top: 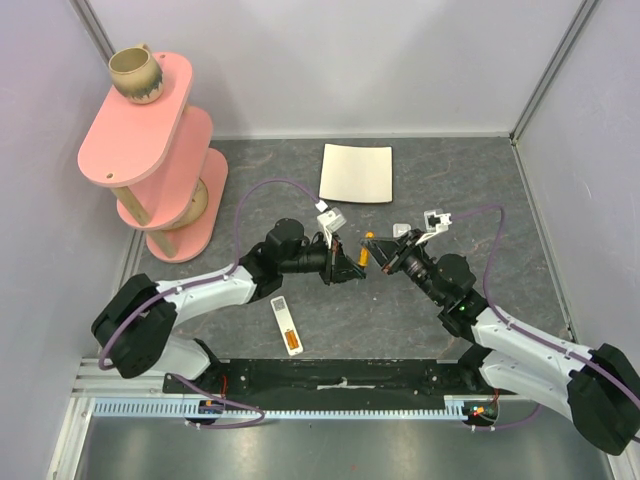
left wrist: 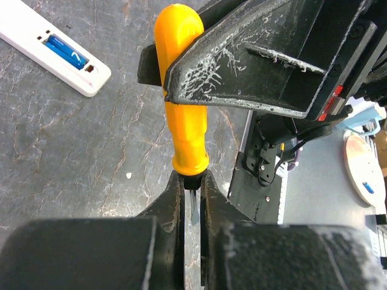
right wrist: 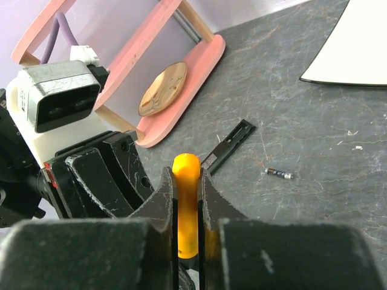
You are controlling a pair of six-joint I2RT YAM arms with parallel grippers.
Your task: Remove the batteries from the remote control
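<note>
While the right tool (right wrist: 186, 178) is starting to open around the orange handle of a screwdriver (left wrist: 187, 133), the left tool (left wrist: 193, 181) is shut on the same screwdriver's thin metal shaft, just below the handle. Both meet above the middle of the grey tabletop (top: 470, 190). Near the left arm, the white remote (left wrist: 24, 30) lies flat with its bay open and a blue battery (left wrist: 63, 51) inside. Well apart from it, a small dark battery (right wrist: 279, 173) lies near a black bar (right wrist: 228, 147).

White remote control (top: 283, 318), orange-handled screwdriver (left wrist: 183, 115), grey veined table (top: 420, 330), pink shelf (top: 130, 140), olive-brown mug (top: 135, 75)
</note>
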